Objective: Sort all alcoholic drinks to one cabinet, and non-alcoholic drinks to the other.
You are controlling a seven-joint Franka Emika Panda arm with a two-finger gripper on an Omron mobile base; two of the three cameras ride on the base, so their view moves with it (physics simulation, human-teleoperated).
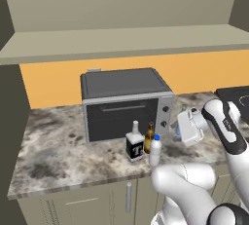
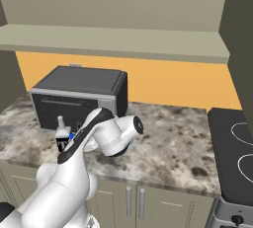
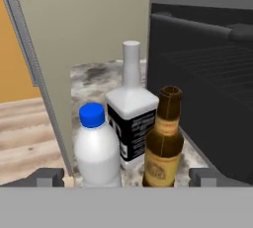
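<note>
Three bottles stand close together on the marble counter [image 1: 58, 146] in front of the toaster oven. The alcoholic drinks are a square clear bottle with a black "T" label [image 1: 135, 144] [image 3: 131, 118] [image 2: 61, 134] and a slim brown beer bottle [image 1: 149, 138] [image 3: 164, 143]. Among the non-alcoholic drinks, a whitish bottle with a blue cap [image 1: 155, 150] [image 3: 97, 150] stands nearest the counter edge. My gripper [image 3: 126, 177] is open and level with the bottles, a short way to their right, holding nothing. Its white hand [image 1: 188, 127] points toward them.
A dark grey toaster oven [image 1: 124, 103] [image 3: 207, 74] stands right behind the bottles. Wall cabinets [image 1: 121, 5] hang above and base cabinet doors [image 1: 97, 204] sit below the counter. A black cooktop [image 2: 237, 148] lies to the right. The counter ends at a tall side panel [image 1: 9, 136] on the left.
</note>
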